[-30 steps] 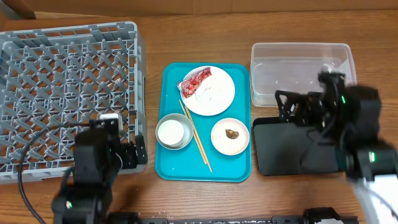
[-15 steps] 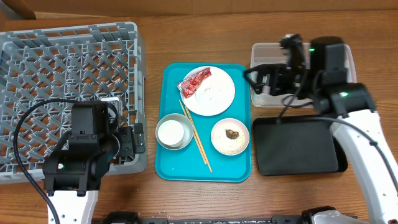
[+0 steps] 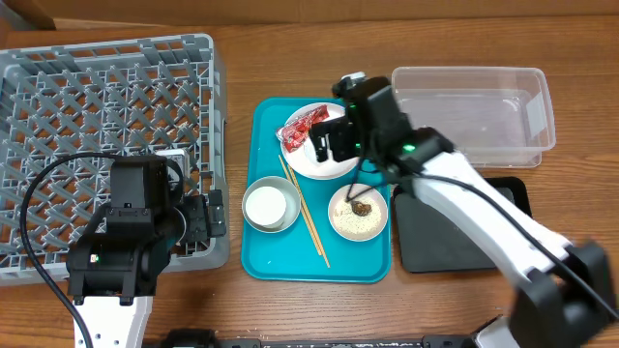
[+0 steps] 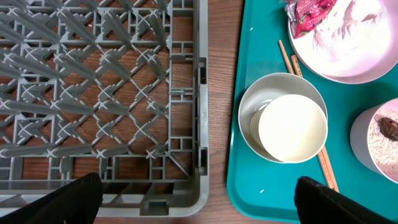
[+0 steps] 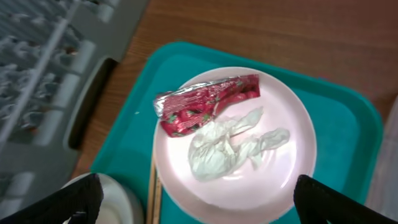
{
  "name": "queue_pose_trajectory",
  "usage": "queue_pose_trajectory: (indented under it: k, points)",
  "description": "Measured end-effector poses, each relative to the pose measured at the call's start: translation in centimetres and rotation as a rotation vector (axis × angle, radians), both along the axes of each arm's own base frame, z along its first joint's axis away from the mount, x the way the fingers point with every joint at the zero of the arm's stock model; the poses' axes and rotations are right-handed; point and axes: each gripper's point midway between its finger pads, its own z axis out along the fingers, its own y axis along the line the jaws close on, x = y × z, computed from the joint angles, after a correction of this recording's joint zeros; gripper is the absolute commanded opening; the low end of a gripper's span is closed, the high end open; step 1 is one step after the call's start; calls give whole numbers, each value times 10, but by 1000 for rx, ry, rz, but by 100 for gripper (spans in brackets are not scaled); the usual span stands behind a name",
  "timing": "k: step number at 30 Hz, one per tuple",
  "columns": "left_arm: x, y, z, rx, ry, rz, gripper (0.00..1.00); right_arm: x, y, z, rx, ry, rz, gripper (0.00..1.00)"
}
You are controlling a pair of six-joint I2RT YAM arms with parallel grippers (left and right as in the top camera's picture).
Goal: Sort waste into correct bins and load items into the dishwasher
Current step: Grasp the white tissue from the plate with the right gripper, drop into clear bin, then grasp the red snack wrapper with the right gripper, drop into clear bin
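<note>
The white plate (image 3: 340,166) on the teal tray holds a red wrapper (image 3: 302,124) and a crumpled tissue (image 5: 227,146). My right gripper (image 3: 334,145) hovers open above the plate (image 5: 292,168), wrapper (image 5: 205,102) between and ahead of its fingers. A white cup (image 3: 269,203) sits in the pale grey bowl (image 4: 249,112). The pink bowl (image 3: 358,215) holds rice and a brown lump (image 4: 388,126). My left gripper (image 3: 201,227) is open and empty over the near right corner of the grey dish rack (image 3: 97,126). The clear tub (image 3: 474,111) and black tray (image 3: 455,232) lie right.
A teal serving tray (image 3: 271,261) carries the dishes, with wooden chopsticks (image 3: 305,208) lying across it between the bowls. The rack's wall (image 4: 200,124) runs close beside the tray's left edge (image 4: 239,180). My right arm spans over the black tray.
My right arm swung left from above the clear tub to above the white plate. My left arm settled at the rack's corner and has held still for the last half second.
</note>
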Motion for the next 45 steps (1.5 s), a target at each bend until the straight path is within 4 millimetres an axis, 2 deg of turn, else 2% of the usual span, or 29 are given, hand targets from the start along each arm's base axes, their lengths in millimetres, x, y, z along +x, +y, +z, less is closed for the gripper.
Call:
queue_pose_trajectory:
  k: [4,8,10,12,13,14,18,20,23,25,29,31,32,33,34,36,38,39,40,41,42,44,45]
  points:
    - [0,0,0,0,0,0,100,11,4,-49,-27,76,-59,100]
    - [0,0,0,0,0,0,100,10,3,-98,-57,178,-112,100]
    - [0,0,0,1,0,0,100,9,2,-115,-64,212,-128,100]
    - [0,0,0,0,0,0,100,7,1,-129,-73,244,-141,88]
    - [0,0,0,0,0,0,100,6,1,-133,-74,255,-143,79]
    - [0,0,0,0,0,0,100,6,1,-136,-75,259,-150,64]
    - [0,0,0,0,0,0,100,6,2,-136,-62,268,-163,24]
    - [0,0,0,0,0,0,100,5,2,-135,-58,279,-170,11]
    - [0,0,0,0,0,0,100,2,0,-131,-79,305,-168,4]
    - [0,0,0,0,-1,0,100,3,-1,-124,-89,313,-177,4]
    - [0,0,0,0,-1,0,100,19,-13,-76,-98,261,-224,4]
    - [0,0,0,0,-2,0,100,31,-27,-41,-77,204,-265,4]
    - [0,0,0,0,-2,0,100,36,-38,-22,-64,172,-292,4]
    - [0,0,0,0,-2,0,100,43,-70,19,-38,113,-366,4]
    - [0,0,0,0,-1,0,100,43,-77,25,-36,109,-380,4]
    - [0,0,0,0,-2,0,100,43,-110,40,-41,106,-449,4]
    - [0,0,1,0,-2,0,100,41,-139,39,-63,135,-515,5]
    - [1,0,1,0,-5,0,100,39,-151,34,-80,158,-542,22]
    - [2,0,2,0,-10,0,100,37,-159,26,-97,188,-561,54]
    - [3,0,2,0,-15,0,100,38,-166,22,-98,201,-582,71]
    - [4,0,3,-1,-18,0,100,39,-168,19,-96,209,-584,80]
    - [4,0,3,-1,-21,0,100,45,-164,18,-69,204,-576,82]
    - [4,0,3,-1,-22,0,100,49,-160,19,-47,195,-565,80]
